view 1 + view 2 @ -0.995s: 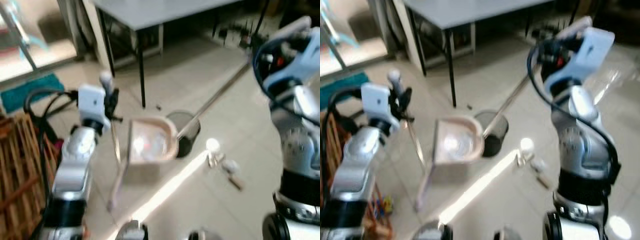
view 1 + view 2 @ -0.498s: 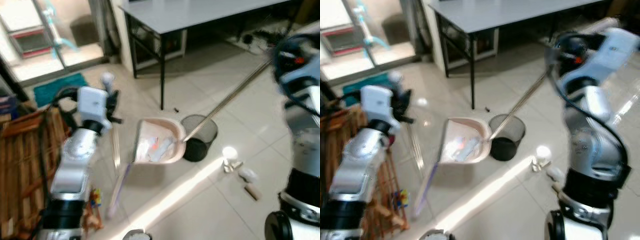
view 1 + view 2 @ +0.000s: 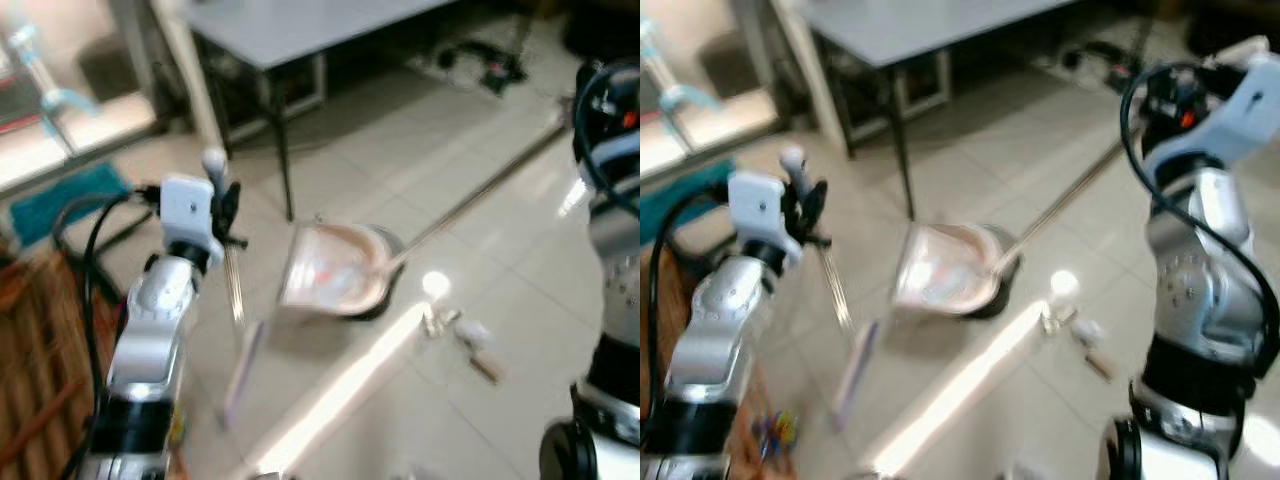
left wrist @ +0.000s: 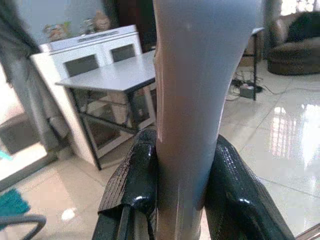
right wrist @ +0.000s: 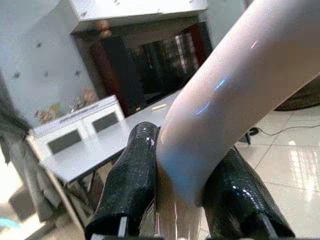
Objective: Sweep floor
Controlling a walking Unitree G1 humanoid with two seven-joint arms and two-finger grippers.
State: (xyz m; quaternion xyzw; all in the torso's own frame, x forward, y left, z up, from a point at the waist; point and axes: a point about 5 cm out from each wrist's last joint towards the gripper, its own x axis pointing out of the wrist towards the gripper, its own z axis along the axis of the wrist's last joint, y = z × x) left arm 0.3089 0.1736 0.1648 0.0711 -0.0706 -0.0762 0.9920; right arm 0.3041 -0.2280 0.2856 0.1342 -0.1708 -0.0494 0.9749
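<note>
My left gripper (image 3: 226,204) is shut on the pale grey broom handle (image 4: 187,100), one black finger (image 4: 134,182) on either side. The broom hangs down to its bristles (image 3: 240,368) on the tiles. My right gripper (image 3: 1153,100) is shut on the long handle (image 5: 225,100) of the pink dustpan (image 3: 335,278). The pan is tilted and holds some litter. It sits over a black wire bin (image 3: 388,296) and hides most of it. Several bits of litter (image 3: 470,335) lie on the floor right of the bin.
A grey table (image 3: 300,30) on black legs stands behind the bin. A teal mat (image 3: 60,190) lies at the far left by a glass door. A wooden crate (image 3: 30,350) stands beside my left arm. Cables (image 3: 480,65) lie under the table's right end.
The view has swung and blurred as I moved. The dustpan has shifted right over the bin, which stood clear beside it before. Both grippers keep their hold.
</note>
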